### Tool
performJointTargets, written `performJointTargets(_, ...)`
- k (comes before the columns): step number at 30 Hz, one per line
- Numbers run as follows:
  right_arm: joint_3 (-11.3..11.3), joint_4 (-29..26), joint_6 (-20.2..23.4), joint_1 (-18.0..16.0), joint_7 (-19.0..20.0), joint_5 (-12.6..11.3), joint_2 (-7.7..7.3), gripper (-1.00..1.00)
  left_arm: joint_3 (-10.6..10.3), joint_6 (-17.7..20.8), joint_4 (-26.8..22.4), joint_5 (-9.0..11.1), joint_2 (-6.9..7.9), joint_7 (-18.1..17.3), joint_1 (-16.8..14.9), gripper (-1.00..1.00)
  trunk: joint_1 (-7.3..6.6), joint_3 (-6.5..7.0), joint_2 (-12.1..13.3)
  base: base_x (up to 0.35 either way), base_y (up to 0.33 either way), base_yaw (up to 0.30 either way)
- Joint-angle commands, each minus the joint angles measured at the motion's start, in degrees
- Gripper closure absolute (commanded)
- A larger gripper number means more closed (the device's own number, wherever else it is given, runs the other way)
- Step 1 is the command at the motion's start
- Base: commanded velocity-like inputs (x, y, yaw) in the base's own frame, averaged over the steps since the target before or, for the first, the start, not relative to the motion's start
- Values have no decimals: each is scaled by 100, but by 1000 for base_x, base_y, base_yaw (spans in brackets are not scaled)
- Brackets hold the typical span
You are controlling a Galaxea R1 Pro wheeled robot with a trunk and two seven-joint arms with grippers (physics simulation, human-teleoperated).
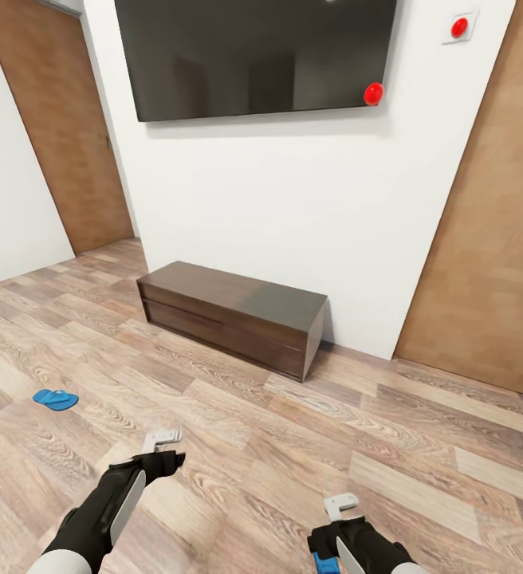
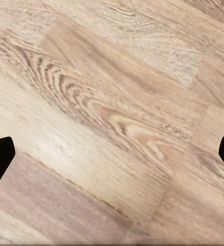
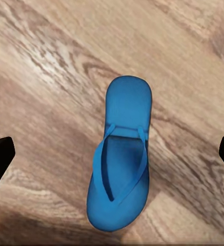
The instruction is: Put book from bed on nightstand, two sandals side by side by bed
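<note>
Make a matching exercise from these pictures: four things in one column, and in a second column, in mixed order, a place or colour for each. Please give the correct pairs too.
Things:
1. sandal in the right wrist view
2. second sandal in the head view
3. low wooden bench
4. television

Places or colours:
A. mounted on the white wall
B. on the floor, far to the robot's left
C. dark brown, standing against the wall
D. on the floor, under the right gripper's open jaws

Pairs: 1-D, 2-B, 3-C, 4-A

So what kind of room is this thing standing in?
Probably a bedroom or living room in a home: a big dark screen hangs on the white wall, a low dark wooden bench sits below it, and a blue sandal lies on the wood-plank floor.
</note>
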Motion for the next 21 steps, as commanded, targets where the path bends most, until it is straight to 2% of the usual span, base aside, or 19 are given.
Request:
performJointTargets(1,29,-12,41,-1,-7,41,-1,-100,5,32,-8,47,0,-2,-1,-100,1,-28,-4,0,0,0)
performJointTargets(9,24,-10,44,-1,-7,38,1,-100,5,72,-148,48,0,-2,0,-100,22,-205,-15,0,0,0)
performJointTargets(13,20,-9,45,-1,-7,37,-2,-100,9,251,-440,48,-9,-2,41,-100,32,-294,-20,0,0,0)
performJointTargets(18,14,-14,45,-1,-7,37,-6,-100,12,613,-1372,110,-20,0,461,-100,45,-405,-27,0,0,0)
performJointTargets(19,14,-14,45,-1,-7,37,-6,-100,12,613,-1372,110,-20,0,461,-100,47,-427,-28,0,0,0)
performJointTargets(21,10,-16,45,-1,-7,37,-6,-100,13,758,-1839,187,-21,3,694,-100,53,-471,-31,0,0,0)
